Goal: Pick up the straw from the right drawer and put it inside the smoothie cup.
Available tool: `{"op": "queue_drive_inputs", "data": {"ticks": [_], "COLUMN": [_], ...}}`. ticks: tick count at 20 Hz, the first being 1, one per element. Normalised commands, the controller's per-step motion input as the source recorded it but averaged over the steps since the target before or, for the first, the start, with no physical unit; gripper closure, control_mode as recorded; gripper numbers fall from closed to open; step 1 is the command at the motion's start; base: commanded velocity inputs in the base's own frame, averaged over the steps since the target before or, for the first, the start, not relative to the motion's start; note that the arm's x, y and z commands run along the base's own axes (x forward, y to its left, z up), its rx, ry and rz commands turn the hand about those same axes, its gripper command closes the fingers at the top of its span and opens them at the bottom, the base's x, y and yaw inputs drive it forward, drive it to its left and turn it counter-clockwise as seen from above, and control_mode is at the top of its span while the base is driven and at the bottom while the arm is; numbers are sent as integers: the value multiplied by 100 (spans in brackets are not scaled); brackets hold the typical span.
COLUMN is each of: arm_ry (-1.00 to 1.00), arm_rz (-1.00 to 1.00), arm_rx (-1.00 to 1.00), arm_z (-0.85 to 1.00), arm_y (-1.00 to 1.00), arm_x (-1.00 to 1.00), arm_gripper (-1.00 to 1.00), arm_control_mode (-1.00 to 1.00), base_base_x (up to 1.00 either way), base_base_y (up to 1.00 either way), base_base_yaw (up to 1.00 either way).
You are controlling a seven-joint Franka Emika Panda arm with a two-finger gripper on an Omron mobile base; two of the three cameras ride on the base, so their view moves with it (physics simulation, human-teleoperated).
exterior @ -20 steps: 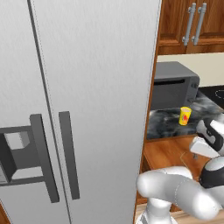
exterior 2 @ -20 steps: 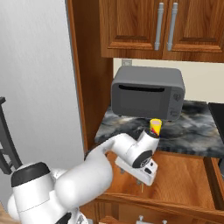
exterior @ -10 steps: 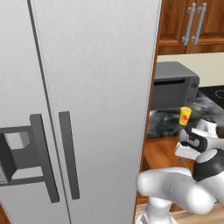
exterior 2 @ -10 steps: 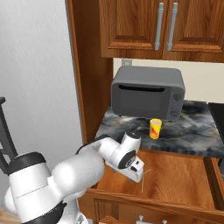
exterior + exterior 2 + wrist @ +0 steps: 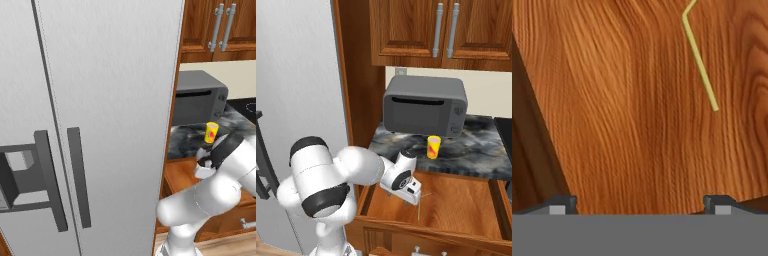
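Drawer (image 5: 456, 200): reddish-brown wood, bold wavy grain across the floor (image 5: 622, 110), smooth with a light satin sheen.

Straw (image 5: 699, 60): pale olive-tan, plastic-like, smooth and matt, bent near one end.

Smoothie cup (image 5: 433, 147): yellow with a red mark, smooth plastic look.

Microwave (image 5: 424, 106): dark grey casing, matt, slightly darker door panel.

Counter (image 5: 476, 152): mottled grey-black stone, polished.

Upper cabinets (image 5: 411, 30): reddish-brown wood with visible grain; long handles (image 5: 438, 30) of brushed silver metal.

Refrigerator (image 5: 100, 100): brushed grey metal doors, dark grey matt handles (image 5: 80, 185).

Gripper (image 5: 637, 202): dark matt finger tips set wide apart.
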Motion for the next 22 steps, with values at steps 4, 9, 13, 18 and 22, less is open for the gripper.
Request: {"op": "queue_drive_inputs", "data": {"ticks": [4, 9, 13, 18, 22], "arm_ry": [0, 0, 0, -5, -7], "arm_rz": [0, 0, 0, 0, 0], "arm_rx": [0, 0, 0, 0, 0], "arm_z": [0, -26, -49, -16, -1], "arm_y": [-42, -23, -2, -16, -19], "arm_x": [21, 22, 20, 10, 5], "arm_gripper": [-100, -100, -100, -100, -100], "arm_control_mode": [-100, -100, -100, -100, -100], "base_base_x": [0, 0, 0, 0, 0], "base_base_y": [0, 0, 0, 0, 0], "base_base_yaw": [0, 0, 0, 0, 0]}}
